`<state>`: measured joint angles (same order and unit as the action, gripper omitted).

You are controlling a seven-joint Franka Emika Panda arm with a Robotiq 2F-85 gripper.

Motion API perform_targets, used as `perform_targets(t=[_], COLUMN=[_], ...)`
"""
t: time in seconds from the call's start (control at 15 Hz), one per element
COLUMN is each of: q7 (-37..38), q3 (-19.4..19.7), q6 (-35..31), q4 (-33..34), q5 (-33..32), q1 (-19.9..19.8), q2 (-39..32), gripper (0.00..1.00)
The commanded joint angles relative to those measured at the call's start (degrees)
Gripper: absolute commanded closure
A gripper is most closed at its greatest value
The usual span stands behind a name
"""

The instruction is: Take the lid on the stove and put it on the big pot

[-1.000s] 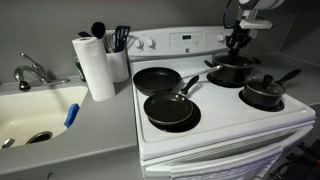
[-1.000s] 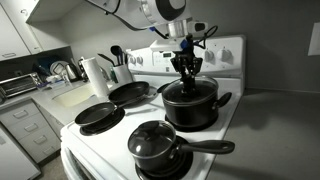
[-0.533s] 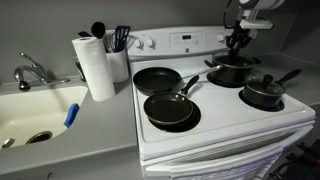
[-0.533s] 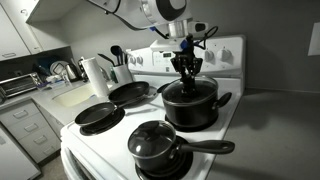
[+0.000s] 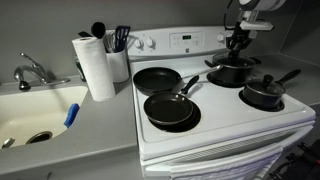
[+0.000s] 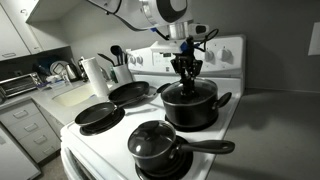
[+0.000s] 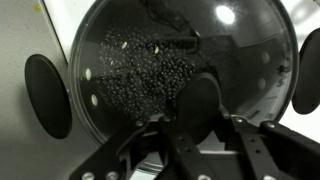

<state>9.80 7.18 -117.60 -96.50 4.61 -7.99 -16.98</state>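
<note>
The big pot (image 6: pixel 190 108) stands on a back burner of the white stove (image 6: pixel 110 150), and it also shows in an exterior view (image 5: pixel 230 76). The clear-glass lid (image 7: pixel 150 60) lies flat on the pot's rim, with droplets under the glass. My gripper (image 7: pixel 198 108) hangs straight above it, and its fingers close round the lid's black centre knob. In both exterior views the gripper (image 6: pixel 187 68) (image 5: pixel 237 42) sits just over the pot's top. The pot's loop handles (image 7: pixel 47 95) show at the sides.
A smaller saucepan with its own lid (image 5: pixel 265 94) (image 6: pixel 155 145) stands on a front burner. Two black frying pans (image 5: pixel 157 78) (image 5: pixel 170 108) take the other burners. A paper towel roll (image 5: pixel 95 65), a utensil holder (image 5: pixel 118 60) and a sink (image 5: pixel 35 115) are on the counter beside the stove.
</note>
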Motion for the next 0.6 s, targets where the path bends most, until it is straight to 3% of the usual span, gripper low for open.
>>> perform_targets(t=[0.0,0.2,0.27,0.33,0.53], q7=[-0.6,-1.1,-1.3,-1.3,-1.1], q3=[0.0,-0.2,-0.2,-0.2,-0.1], q6=[0.7,1.6,2.2,2.7,4.9], q4=[-1.4,-0.7,-0.4,-0.1,0.9], q5=[1.9,2.3,2.3,2.2,1.9], q1=[-0.6,-0.8,-0.8,-0.7,-0.5], q2=[-0.1,-0.2,-0.2,-0.2,-0.1], gripper=[0.86,0.86,0.48,0.35,0.15])
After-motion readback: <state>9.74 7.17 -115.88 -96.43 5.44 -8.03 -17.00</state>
